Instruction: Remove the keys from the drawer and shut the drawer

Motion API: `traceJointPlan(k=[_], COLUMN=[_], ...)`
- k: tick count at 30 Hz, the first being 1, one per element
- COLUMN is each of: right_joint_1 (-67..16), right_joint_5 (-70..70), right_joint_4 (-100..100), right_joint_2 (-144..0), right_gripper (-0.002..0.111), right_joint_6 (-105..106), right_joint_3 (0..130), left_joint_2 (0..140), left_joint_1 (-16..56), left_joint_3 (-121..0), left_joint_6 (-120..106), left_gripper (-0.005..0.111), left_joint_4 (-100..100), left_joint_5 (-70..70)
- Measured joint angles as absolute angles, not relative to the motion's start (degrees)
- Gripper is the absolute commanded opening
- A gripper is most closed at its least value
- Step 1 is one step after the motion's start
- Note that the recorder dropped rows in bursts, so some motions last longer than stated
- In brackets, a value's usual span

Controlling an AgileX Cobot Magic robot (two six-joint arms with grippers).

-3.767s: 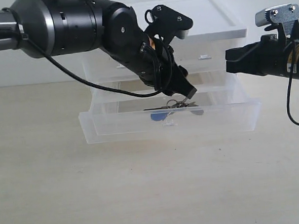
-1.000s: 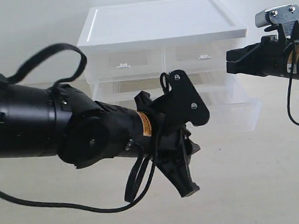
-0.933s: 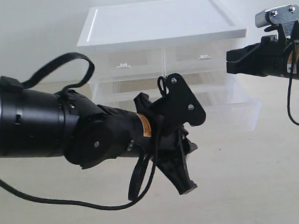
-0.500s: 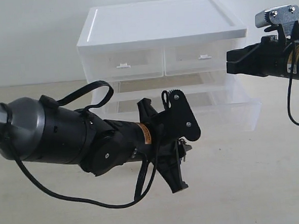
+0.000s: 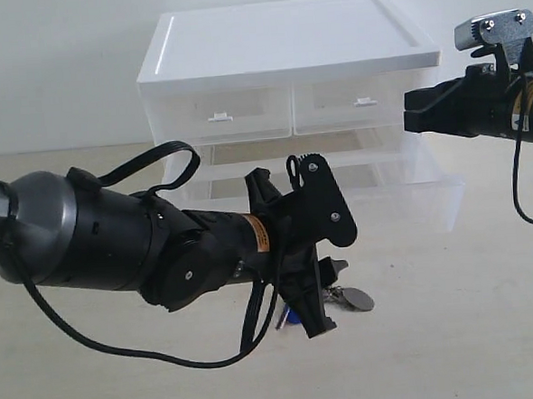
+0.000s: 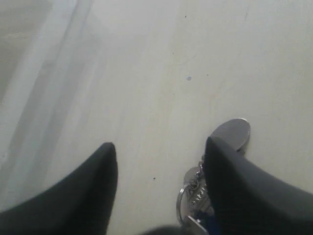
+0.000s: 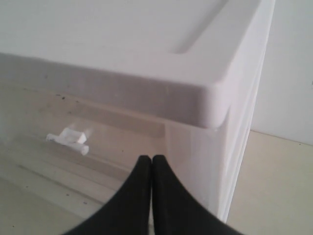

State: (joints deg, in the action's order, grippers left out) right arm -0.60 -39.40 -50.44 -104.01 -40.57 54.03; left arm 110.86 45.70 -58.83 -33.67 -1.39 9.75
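The keys (image 5: 345, 296) lie on the table in front of the cabinet, oval grey tag (image 5: 357, 300) to the right and blue tag (image 5: 290, 316) partly hidden behind a finger. My left gripper (image 5: 321, 296) stands open low over them. In the left wrist view the key ring (image 6: 191, 196) and grey tag (image 6: 233, 133) lie below one of the fingers (image 6: 230, 171), with bare table between the jaws (image 6: 157, 159). The wide drawer (image 5: 410, 203) stands pulled out; its handle is hidden behind my left arm. My right gripper (image 5: 411, 109) hovers shut beside the cabinet's upper right corner (image 7: 149, 159).
The white cabinet top (image 5: 284, 36) covers two half-width drawers, each with a small tab handle (image 5: 364, 102) (image 7: 68, 137). My bulky left arm (image 5: 116, 249) stretches across the table in front of the cabinet. A cable (image 5: 520, 193) hangs from the right arm.
My left gripper has dropped slightly toward the table and opened. The keys, unseen before, now lie on the table beside its fingers. The right arm has not moved.
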Motion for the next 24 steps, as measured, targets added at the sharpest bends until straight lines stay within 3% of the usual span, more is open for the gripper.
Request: traceJointPlan(k=[3,11,24], right_joint_1=[-0.6,-0.6,-0.6], right_joint_5=[-39.4,-39.3,-39.3], right_joint_4=[-50.4,-50.4,-50.4], right_joint_2=[-104.0,-104.0,-104.0], right_gripper=[0.0,0.0,0.0], right_joint_6=[-40.6,-40.5,-40.5], right_joint_3=[54.0,54.0,54.0], left_joint_2=[109.9,110.4,113.7], left_joint_1=[45.7,44.1,38.0], left_joint_3=[-58.8,-58.8,-62.2], left_joint_6=[-33.7,-33.7,-34.1], left_gripper=[0.005,0.005,0.004], left_joint_4=[-1.4,-1.5,-1.5], left_joint_5=[9.2,9.2,23.5])
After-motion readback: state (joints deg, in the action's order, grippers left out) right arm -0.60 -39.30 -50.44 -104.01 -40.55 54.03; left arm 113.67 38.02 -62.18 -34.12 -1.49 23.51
